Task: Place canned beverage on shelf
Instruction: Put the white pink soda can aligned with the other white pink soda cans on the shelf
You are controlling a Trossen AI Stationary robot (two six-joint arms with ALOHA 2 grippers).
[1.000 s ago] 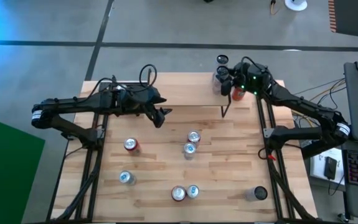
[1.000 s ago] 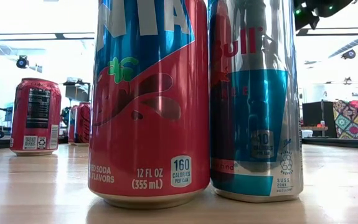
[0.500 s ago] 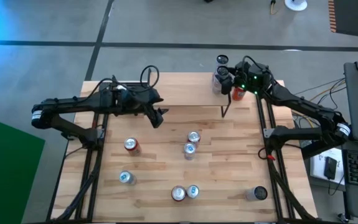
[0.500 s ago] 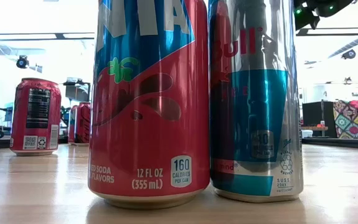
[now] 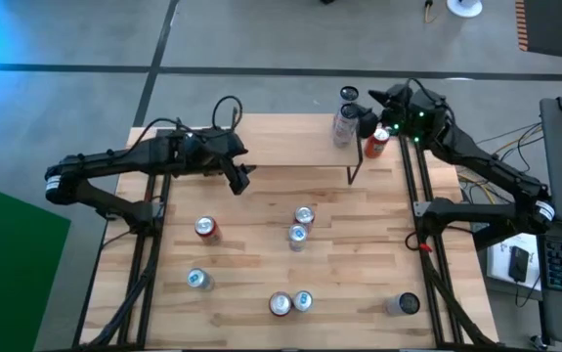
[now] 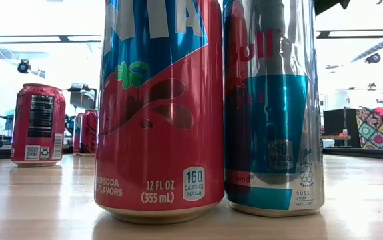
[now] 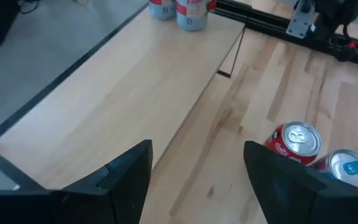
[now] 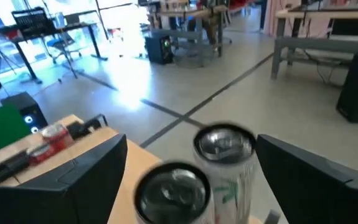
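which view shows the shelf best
The left wrist view: the shelf's light-wood top runs the frame, one black leg showing, two cans at its far end. The high view shows it whole but small. The right wrist view shows only part of it; the low view none of it.

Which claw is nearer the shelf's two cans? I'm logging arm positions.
Right. The right claw hangs open right beside the two cans at the shelf end; the left claw hangs open off the shelf's opposite end.
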